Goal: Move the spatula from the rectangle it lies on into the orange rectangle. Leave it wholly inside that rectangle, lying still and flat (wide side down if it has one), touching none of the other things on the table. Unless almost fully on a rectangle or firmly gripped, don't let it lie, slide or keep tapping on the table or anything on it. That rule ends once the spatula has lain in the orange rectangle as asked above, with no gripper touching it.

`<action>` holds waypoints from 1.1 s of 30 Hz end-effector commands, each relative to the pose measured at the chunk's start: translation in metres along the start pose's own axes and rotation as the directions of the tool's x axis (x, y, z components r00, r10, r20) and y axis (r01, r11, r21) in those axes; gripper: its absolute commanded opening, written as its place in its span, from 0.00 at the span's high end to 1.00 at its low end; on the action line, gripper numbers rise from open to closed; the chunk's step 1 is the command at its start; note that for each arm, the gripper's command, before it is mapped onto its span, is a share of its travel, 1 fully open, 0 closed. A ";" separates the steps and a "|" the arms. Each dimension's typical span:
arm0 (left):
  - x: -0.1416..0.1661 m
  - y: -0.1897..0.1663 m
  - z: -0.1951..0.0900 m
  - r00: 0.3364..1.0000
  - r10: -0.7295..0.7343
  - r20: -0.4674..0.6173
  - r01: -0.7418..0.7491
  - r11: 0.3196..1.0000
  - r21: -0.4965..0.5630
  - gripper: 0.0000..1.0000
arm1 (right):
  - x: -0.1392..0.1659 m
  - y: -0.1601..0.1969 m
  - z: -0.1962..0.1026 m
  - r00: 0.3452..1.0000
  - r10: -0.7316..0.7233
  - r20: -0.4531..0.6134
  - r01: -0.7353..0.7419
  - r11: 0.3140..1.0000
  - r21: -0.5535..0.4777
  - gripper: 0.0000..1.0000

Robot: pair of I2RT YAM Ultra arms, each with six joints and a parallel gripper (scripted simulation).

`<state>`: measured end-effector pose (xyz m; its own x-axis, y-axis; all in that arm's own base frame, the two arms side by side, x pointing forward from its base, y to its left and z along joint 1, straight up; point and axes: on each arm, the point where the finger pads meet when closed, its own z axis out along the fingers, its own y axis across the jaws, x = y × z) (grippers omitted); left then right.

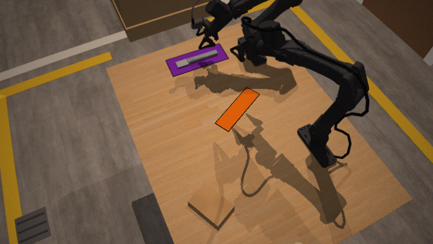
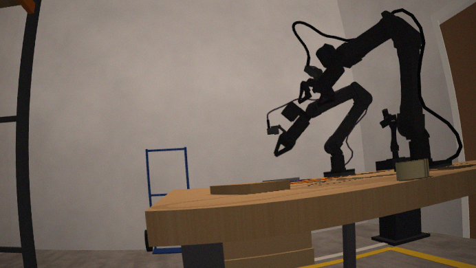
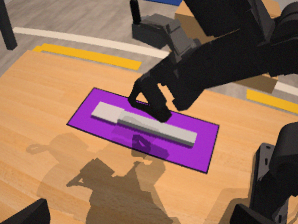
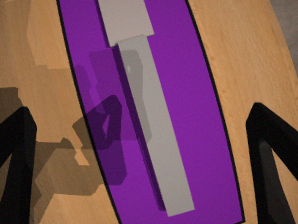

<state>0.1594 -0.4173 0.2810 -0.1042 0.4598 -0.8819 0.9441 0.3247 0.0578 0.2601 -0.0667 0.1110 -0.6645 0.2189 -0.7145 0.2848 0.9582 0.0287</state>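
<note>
The grey spatula point(image 1: 196, 58) lies flat on the purple rectangle point(image 1: 216, 55) at the far end of the table. It also shows in the right wrist view point(image 4: 143, 96) and the left wrist view point(image 3: 143, 124). My right gripper point(image 1: 206, 40) hangs open just above the spatula's handle, touching nothing; its fingers stand on both sides of the handle from above. My left gripper point(image 1: 236, 52) is open and empty, higher up and to the side of the purple rectangle point(image 3: 200, 143). The orange rectangle point(image 1: 238, 109) lies empty near the table's middle.
A flat wooden block point(image 1: 211, 208) lies near the front edge of the table. A short tan cylinder point(image 2: 410, 169) stands by the left arm's base. A brown box point(image 1: 150, 15) stands beyond the table's far edge.
</note>
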 end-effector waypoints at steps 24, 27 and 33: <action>0.007 -0.005 -0.013 0.999 0.015 -0.039 -0.016 0.999 -0.032 0.00 | 0.004 0.001 0.004 0.986 -0.104 -0.134 0.096 0.994 -0.059 0.36; 0.007 -0.005 -0.013 0.999 0.015 -0.039 -0.016 0.999 -0.032 0.00 | 0.007 -0.001 0.007 0.978 -0.115 -0.173 0.107 0.993 -0.054 0.36; 0.007 -0.005 -0.013 0.999 0.015 -0.039 -0.016 0.999 -0.032 0.00 | 0.027 -0.004 0.030 0.881 -0.192 -0.432 0.169 0.981 -0.091 0.36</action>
<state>0.1489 -0.4089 0.2721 -0.1051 0.5093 -0.8541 0.9394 0.3327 0.0828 0.2593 -0.0676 0.0706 -0.8967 0.1339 -0.4219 0.1514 0.9884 -0.0081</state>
